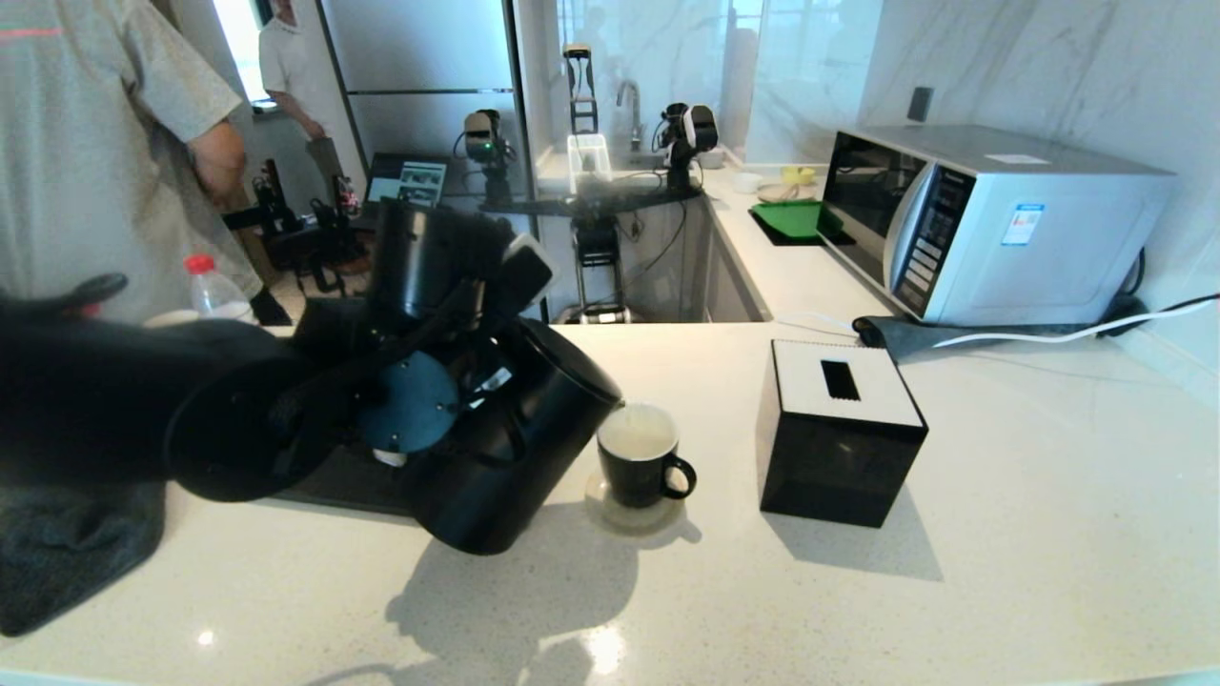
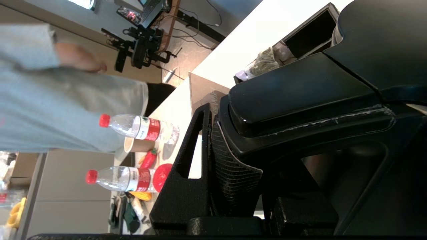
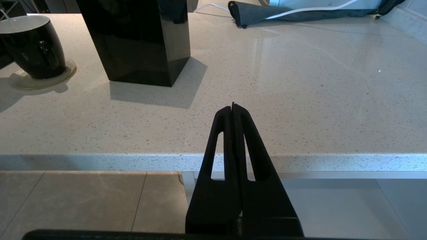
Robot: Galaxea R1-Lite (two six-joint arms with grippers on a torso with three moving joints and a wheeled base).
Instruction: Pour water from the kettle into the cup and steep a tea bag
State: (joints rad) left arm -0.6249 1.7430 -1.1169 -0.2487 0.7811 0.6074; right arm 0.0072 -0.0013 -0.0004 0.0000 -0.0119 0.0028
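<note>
My left gripper (image 1: 488, 297) is shut on the loop handle (image 2: 300, 96) of the black kettle (image 1: 515, 457). It holds the kettle tilted, spout down over the cup (image 1: 637, 464). The cup, a black mug with a white inside, stands on a pale coaster (image 1: 634, 516). A thin stream of water (image 3: 4, 15) runs into the cup (image 3: 31, 46). A grey-green pouch (image 2: 263, 62) that looks like the tea bag lies by an open black box beyond the kettle. My right gripper (image 3: 233, 107) is shut on nothing, low at the counter's front edge and out of the head view.
A black tissue box (image 1: 839, 433) stands just right of the cup. A microwave (image 1: 991, 219) and a dark cloth (image 1: 896, 333) are at the back right. Red-capped bottles (image 2: 140, 126) and a paper cup (image 2: 136, 145) stand at the far left. A person (image 1: 95, 143) stands there.
</note>
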